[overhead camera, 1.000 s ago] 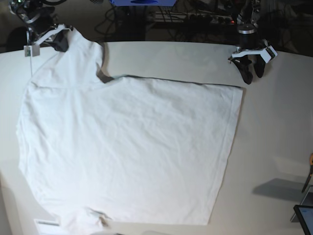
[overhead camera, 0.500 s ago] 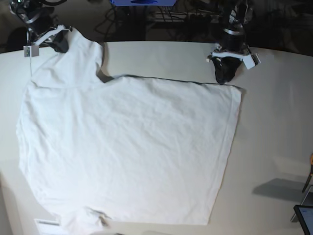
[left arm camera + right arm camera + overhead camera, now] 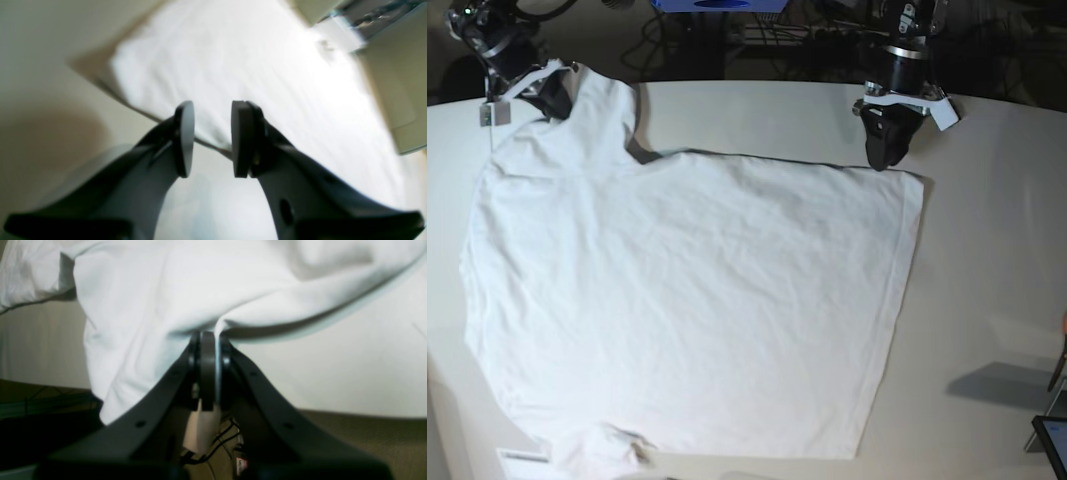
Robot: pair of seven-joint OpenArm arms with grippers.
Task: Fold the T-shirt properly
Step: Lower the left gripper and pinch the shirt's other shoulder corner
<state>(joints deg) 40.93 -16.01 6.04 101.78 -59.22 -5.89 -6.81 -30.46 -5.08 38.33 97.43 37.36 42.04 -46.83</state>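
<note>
The white T-shirt (image 3: pixel 687 300) lies spread flat on the table, hem to the right, one sleeve at the far left. My left gripper (image 3: pixel 887 152) stands at the shirt's far edge near the hem corner. In the left wrist view the left gripper (image 3: pixel 213 111) is open, its pads apart, with the T-shirt (image 3: pixel 250 56) edge on the table showing through the gap. My right gripper (image 3: pixel 549 95) holds the far-left sleeve. In the right wrist view the right gripper (image 3: pixel 208 338) is shut on a pinched fold of the T-shirt (image 3: pixel 166 290).
The pale table (image 3: pixel 987 280) runs on to the right of the hem. A dark screen corner (image 3: pixel 1052 440) sits at the lower right, and a paper label (image 3: pixel 522 455) at the lower left. Cables and equipment lie beyond the table's far edge.
My left gripper has moved left from beside the hem corner to the shirt's far edge, and its jaws have narrowed. The right gripper has shifted the sleeve slightly down.
</note>
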